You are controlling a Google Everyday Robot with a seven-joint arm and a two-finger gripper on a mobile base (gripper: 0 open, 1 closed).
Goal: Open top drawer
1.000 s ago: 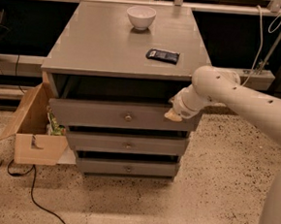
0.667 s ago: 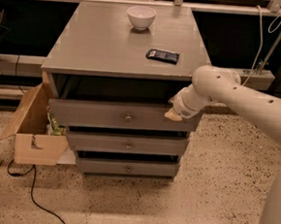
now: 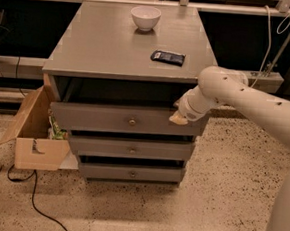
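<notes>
1. Resting against the upper right corner of the top drawer (image 3: 94, 117), the pincer (image 3: 179, 119) shows only as a pale tip past the arm's rounded wrist; it is apart
2. That drawer stretches away to the left of the pincer, its front standing further forward than the two narrower drawers (image 3: 132, 148) below, with a dark gap between its top edge and the tabletop (image 3: 90, 48); its small round knob (image 3: 132, 121) sits left of the pincer, untouched
3. A dark flat packet (image 3: 168, 57) lies on the tabletop just above and behind the pincer; any print on it is too small to read
4. A white bowl (image 3: 145, 17) stands farther back and to the left
5. Far left of the pincer an open cardboard box (image 3: 37, 149) sits on the floor; something green inside it is half hidden by the drawer front
6. The arm (image 3: 256, 103) runs off to the right of the pincer and is cut by the frame's edge
</notes>
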